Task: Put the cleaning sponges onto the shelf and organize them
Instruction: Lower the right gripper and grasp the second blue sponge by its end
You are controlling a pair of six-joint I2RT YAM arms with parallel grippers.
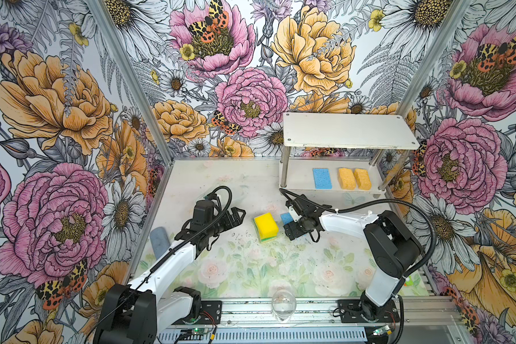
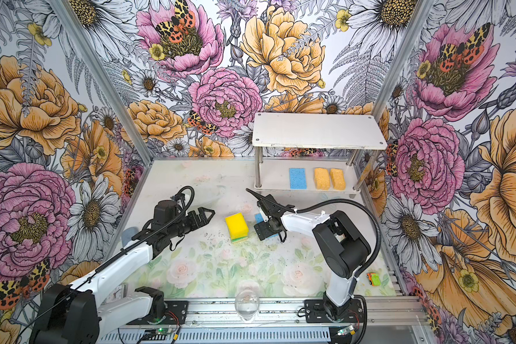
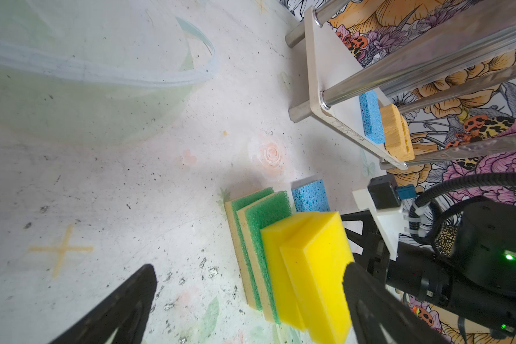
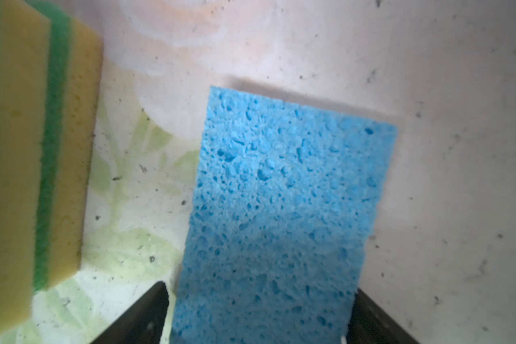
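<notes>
The right gripper (image 4: 259, 290) holds its two black fingers (image 4: 137, 318) wide, one on each side of the flat blue porous sponge (image 4: 283, 184) lying on the table (image 4: 444, 149). They flank it closely, but a sliver of gap on one side suggests no grip yet. The step in hand looks like the pinch. Close evenly across the narrow width, gently since the foam looks soft, then lift straight up, because the stack of thick bright yellow sponges (image 1: 265, 225) on green-topped ones (image 3: 268, 208) stands just beside. Carry it between the shiny metal posts (image 1: 284, 166) of the white two-tier shelf (image 1: 349, 131), and set it on the lower board (image 1: 298, 178) beside the blue sponge (image 1: 322, 178) and orange-yellow sponges (image 1: 354, 178) there. The left gripper (image 1: 237, 214) hangs open, empty, near the stack.
</notes>
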